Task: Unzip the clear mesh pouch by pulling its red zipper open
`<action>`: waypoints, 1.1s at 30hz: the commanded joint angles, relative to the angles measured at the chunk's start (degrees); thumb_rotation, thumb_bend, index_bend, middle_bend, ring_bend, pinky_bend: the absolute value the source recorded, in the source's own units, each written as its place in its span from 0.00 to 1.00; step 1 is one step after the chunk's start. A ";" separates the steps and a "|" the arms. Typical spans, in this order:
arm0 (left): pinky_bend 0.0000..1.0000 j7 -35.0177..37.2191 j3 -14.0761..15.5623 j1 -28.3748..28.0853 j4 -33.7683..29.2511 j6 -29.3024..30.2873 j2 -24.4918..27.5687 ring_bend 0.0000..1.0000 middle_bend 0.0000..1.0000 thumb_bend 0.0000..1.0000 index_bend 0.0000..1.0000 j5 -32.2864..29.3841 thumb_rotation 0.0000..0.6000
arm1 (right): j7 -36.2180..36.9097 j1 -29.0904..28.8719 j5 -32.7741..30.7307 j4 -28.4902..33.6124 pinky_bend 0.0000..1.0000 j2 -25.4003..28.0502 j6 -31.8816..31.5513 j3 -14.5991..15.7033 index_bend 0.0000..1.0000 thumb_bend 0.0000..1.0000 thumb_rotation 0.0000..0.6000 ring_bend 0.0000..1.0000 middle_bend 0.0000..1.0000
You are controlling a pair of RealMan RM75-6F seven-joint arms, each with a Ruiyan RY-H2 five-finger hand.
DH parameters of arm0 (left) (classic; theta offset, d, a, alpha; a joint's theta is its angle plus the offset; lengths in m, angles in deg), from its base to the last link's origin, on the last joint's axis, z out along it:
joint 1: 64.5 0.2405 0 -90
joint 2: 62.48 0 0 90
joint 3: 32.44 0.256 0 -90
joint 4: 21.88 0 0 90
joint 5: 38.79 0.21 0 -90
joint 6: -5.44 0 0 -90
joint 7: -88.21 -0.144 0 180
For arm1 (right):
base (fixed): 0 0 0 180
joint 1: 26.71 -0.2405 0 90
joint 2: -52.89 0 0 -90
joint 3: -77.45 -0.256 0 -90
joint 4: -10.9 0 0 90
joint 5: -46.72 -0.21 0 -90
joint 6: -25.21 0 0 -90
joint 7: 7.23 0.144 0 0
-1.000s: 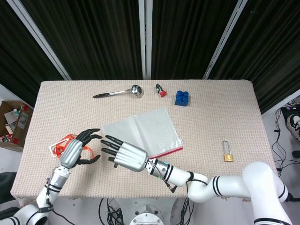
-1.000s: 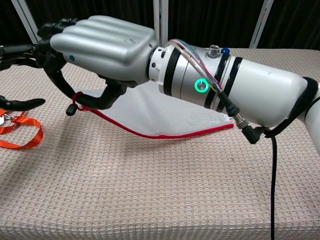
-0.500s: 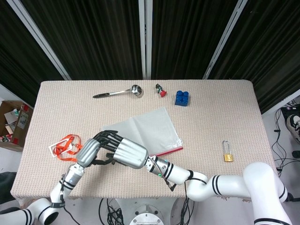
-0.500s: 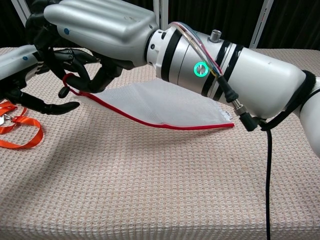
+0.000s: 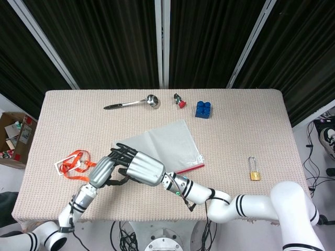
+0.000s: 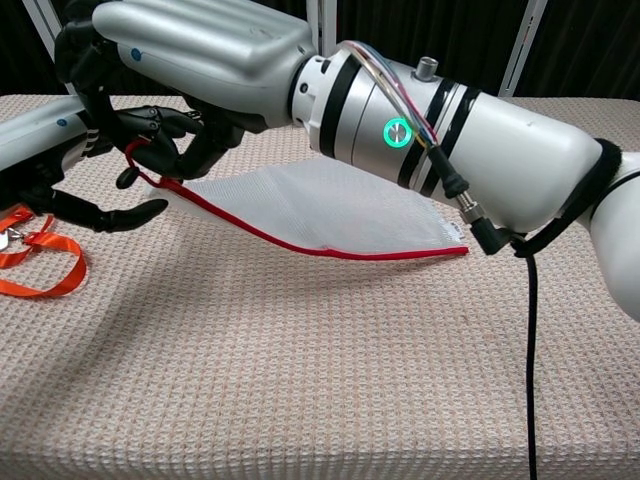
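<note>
The clear mesh pouch (image 5: pixel 166 141) (image 6: pixel 330 205) lies mid-table, with its red zipper (image 6: pixel 340 254) (image 5: pixel 189 168) along the near edge. My right hand (image 5: pixel 142 168) (image 6: pixel 200 45) reaches over the pouch's left end. It pinches the red zipper end (image 6: pixel 133 153) and holds that corner up off the cloth. My left hand (image 5: pixel 101 171) (image 6: pixel 135 135) comes in from the left. Its fingers (image 6: pixel 150 120) lie against the lifted corner and its thumb (image 6: pixel 105 214) is spread apart below. How the two hands' fingers interlock is partly hidden.
An orange lanyard with a card (image 5: pixel 72 163) (image 6: pixel 40 262) lies just left of my hands. At the far side are a spoon (image 5: pixel 131 103), a small red item (image 5: pixel 180 101) and a blue brick (image 5: pixel 203 109). A brass padlock (image 5: pixel 254 171) sits at the right.
My left hand moved right from beside the lanyard to meet my right hand at the pouch's left end. My right hand raised the zipper end, lifting that corner.
</note>
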 commanded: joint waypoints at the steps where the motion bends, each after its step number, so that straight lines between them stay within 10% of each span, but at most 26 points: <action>1: 0.16 0.48 0.38 -0.22 -0.50 -0.07 0.34 0.11 0.16 0.35 0.48 -0.06 1.00 | 0.02 -0.01 0.03 -0.19 0.00 -0.15 -0.01 -0.06 0.83 0.50 1.00 0.00 0.19; 33: 0.16 10.26 1.13 0.02 1.92 3.49 -2.22 0.12 0.25 0.45 0.66 -2.18 1.00 | 2.48 1.41 2.17 -1.85 0.00 -1.31 -2.69 1.54 0.85 0.50 1.00 0.00 0.19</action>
